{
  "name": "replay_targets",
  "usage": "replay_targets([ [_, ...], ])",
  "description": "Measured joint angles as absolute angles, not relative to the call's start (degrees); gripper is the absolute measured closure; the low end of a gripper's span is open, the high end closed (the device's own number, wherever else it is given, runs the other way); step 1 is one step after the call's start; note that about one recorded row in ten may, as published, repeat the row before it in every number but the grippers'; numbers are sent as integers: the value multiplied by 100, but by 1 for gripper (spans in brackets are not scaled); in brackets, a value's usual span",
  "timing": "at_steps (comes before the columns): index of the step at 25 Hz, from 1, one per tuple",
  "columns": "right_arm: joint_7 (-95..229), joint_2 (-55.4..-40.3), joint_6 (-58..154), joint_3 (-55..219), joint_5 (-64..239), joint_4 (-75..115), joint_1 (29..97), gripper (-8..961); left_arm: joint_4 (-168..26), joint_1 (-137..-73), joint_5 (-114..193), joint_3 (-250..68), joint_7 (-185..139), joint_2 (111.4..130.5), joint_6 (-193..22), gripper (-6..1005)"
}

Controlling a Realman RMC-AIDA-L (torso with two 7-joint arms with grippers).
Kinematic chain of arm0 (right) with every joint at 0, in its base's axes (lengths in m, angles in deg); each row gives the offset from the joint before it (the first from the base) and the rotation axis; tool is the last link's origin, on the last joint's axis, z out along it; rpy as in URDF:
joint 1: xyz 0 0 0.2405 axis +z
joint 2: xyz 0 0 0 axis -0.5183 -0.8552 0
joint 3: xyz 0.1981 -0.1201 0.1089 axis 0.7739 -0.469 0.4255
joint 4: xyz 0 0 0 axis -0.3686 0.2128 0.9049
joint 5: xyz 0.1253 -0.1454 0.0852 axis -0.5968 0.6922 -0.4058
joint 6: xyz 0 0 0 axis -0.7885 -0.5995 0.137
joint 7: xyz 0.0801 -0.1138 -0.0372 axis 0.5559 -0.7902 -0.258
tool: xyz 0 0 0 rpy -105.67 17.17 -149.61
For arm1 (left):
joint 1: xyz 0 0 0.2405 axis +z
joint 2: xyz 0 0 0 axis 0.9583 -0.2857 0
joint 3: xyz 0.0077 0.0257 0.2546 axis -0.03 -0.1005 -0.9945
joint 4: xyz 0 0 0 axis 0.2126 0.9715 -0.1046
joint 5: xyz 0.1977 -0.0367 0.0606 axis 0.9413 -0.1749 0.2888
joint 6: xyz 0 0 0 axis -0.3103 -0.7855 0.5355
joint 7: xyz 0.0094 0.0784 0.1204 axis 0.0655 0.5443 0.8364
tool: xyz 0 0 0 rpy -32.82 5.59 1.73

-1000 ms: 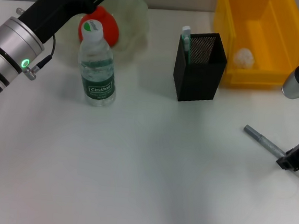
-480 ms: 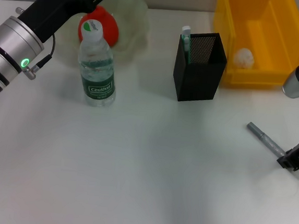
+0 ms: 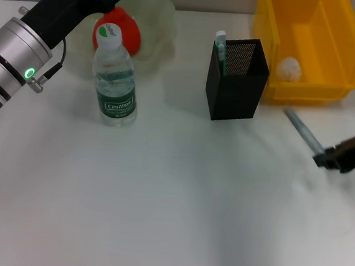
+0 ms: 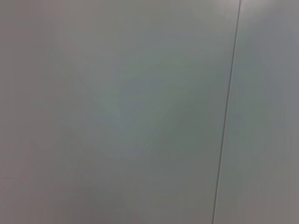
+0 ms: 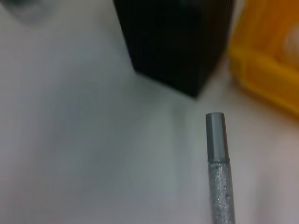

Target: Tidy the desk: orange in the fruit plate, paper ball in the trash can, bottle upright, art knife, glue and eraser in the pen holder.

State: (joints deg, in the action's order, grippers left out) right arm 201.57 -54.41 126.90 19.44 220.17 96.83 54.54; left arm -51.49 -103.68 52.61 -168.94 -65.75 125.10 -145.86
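Pen holder beside trash can

Lighting is even and bright overhead, with soft shadows pooling under the bottle and pen holder. The right gripper is smeared by motion blur. The right wrist view is sharp on the pen, but the pen holder beyond the fingers is mushy. The left wrist view is a plain grey surface with a thin dark line.
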Motion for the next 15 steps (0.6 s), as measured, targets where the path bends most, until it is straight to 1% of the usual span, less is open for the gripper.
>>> replay_targets([
  [4, 19427, -5436, 12655, 2585, 21039, 9672, 5302, 801, -5137, -10364, 5262, -16895, -6681, 12496, -14695, 216],
  [5, 19176, -5438, 12648, 2738, 20711, 9663, 5258, 801, -5084, -10409, 5330, -16902, -7213, 12436, -14826, 216],
  [7, 18705, -5442, 12641, 2890, 20163, 9646, 5167, 800, -4997, -10444, 5426, -16906, -7596, 12385, -14858, 216],
  [8, 18170, -5452, 12584, 2965, 19606, 9618, 5083, 800, -4802, -10483, 5723, -16895, -8168, 12294, -14872, 217],
  [9, 18170, -5452, 12584, 2965, 19606, 9618, 5083, 800, -4802, -10483, 5723, -16895, -8168, 12294, -14872, 217],
  [13, 17370, -5468, 12107, 2968, 18661, 9417, 5039, 800, -4300, -10566, 6715, -16723, -9487, 12132, -14883, 217],
  [15, 17264, -5469, 12012, 2959, 18539, 9365, 5055, 801, -4237, -10585, 6891, -16632, -9699, 12120, -14912, 217],
])
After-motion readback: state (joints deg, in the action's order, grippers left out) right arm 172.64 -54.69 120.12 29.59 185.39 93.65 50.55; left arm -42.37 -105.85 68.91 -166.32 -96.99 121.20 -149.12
